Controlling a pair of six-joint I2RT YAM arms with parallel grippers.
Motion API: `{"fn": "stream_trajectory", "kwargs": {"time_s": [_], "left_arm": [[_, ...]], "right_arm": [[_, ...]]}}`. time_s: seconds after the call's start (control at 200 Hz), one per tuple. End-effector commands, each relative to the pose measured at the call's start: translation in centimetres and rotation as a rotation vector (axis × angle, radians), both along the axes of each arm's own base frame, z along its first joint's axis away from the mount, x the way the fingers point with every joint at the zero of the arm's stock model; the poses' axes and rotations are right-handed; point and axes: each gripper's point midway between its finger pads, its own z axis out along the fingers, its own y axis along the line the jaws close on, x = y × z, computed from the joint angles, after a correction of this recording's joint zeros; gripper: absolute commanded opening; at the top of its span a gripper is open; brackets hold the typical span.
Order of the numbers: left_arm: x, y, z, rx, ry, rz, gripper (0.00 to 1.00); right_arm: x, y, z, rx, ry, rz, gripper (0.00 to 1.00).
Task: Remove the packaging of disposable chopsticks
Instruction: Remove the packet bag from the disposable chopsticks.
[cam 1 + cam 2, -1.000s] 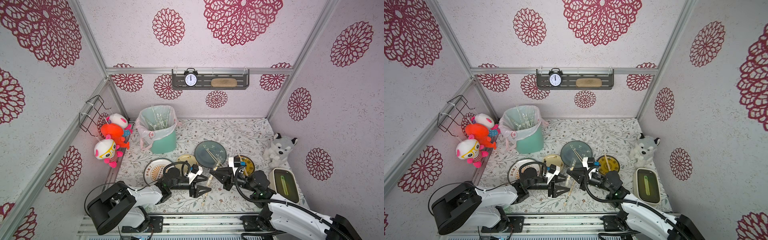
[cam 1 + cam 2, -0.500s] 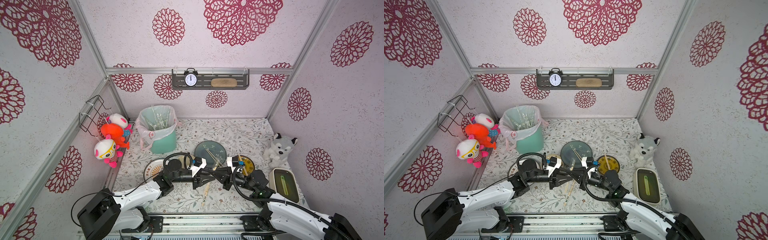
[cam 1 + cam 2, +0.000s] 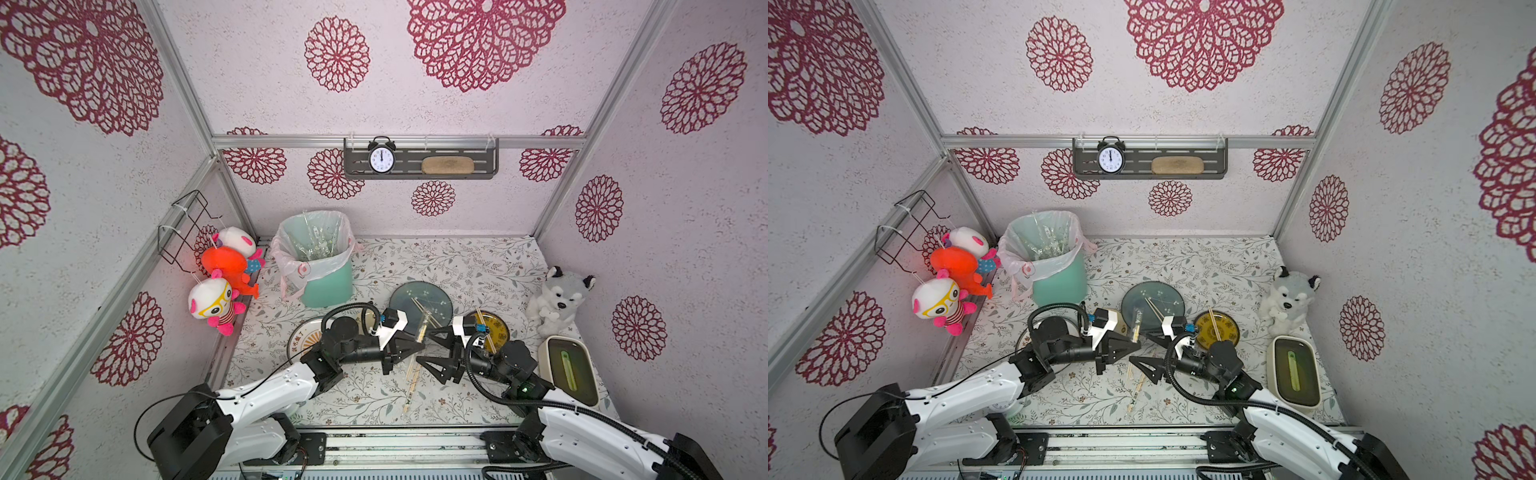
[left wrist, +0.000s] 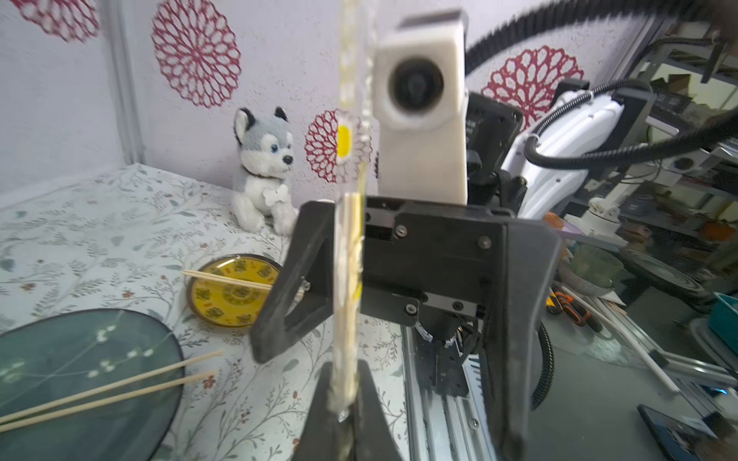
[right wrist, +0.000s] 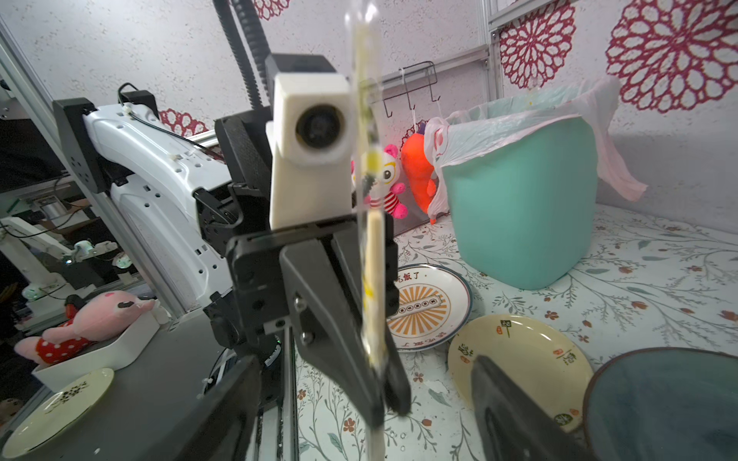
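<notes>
A pair of disposable chopsticks in its clear packaging (image 4: 348,279) stands upright between the two grippers. My left gripper (image 4: 346,375) is shut around its middle; in both top views that gripper (image 3: 419,343) (image 3: 1135,341) sits over the middle of the table. My right gripper (image 3: 429,351) (image 5: 363,359) faces it with its fingers wide apart, open around the sleeve (image 5: 373,279) without touching it. More sticks (image 3: 410,388) lie on the tablecloth below. Bare pairs rest on the dark plate (image 3: 440,291) and the yellow plate (image 3: 500,332).
A green bin (image 3: 326,286) with a pinkish liner holds clear sleeves at the back left. A white-and-orange plate (image 5: 429,307) and a cream plate (image 5: 519,351) lie under the left arm. A plush husky (image 3: 559,297) and a green-lidded box (image 3: 567,370) stand at the right.
My left gripper has moved toward the right one and shut on the wrapped pair. The right gripper, shut on it before, has opened.
</notes>
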Motion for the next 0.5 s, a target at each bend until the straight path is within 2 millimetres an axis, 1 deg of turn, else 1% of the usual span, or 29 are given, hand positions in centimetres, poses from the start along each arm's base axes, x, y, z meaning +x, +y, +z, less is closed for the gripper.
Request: {"fn": "stream_trajectory", "kwargs": {"time_s": [0.0, 0.055, 0.11, 0.16, 0.245, 0.32, 0.38, 0.495], "left_arm": [[2.0, 2.6, 1.6, -0.056, 0.013, 0.128, 0.0], [2.2, 3.4, 2.2, -0.085, 0.016, 0.156, 0.0], [2.0, 3.6, 2.5, -0.093, 0.022, 0.153, 0.0], [1.8, 3.5, 2.6, -0.102, 0.036, 0.144, 0.0], [1.7, 3.5, 2.8, -0.121, 0.04, 0.14, 0.0], [1.7, 3.5, 2.9, -0.128, 0.044, 0.137, 0.0], [1.3, 3.3, 2.9, -0.128, 0.049, 0.114, 0.0], [1.1, 3.3, 2.9, -0.128, 0.045, 0.108, 0.0]], "right_arm": [[-0.2, -1.3, -0.6, 0.01, -0.021, -0.056, 0.96], [-0.6, -1.4, -1.1, 0.015, -0.01, -0.042, 0.96], [-0.7, -1.1, -1.7, 0.006, 0.005, -0.023, 0.94], [-1.1, -0.4, -2.1, -0.006, 0.012, 0.021, 0.9], [-1.2, 1.1, -2.4, -0.021, 0.028, 0.084, 0.86], [-1.4, 2.7, -2.7, -0.036, 0.031, 0.138, 0.8], [-1.3, 3.7, -2.8, -0.038, 0.03, 0.166, 0.77], [-0.8, 5.0, -2.8, -0.037, 0.026, 0.201, 0.64]]}}
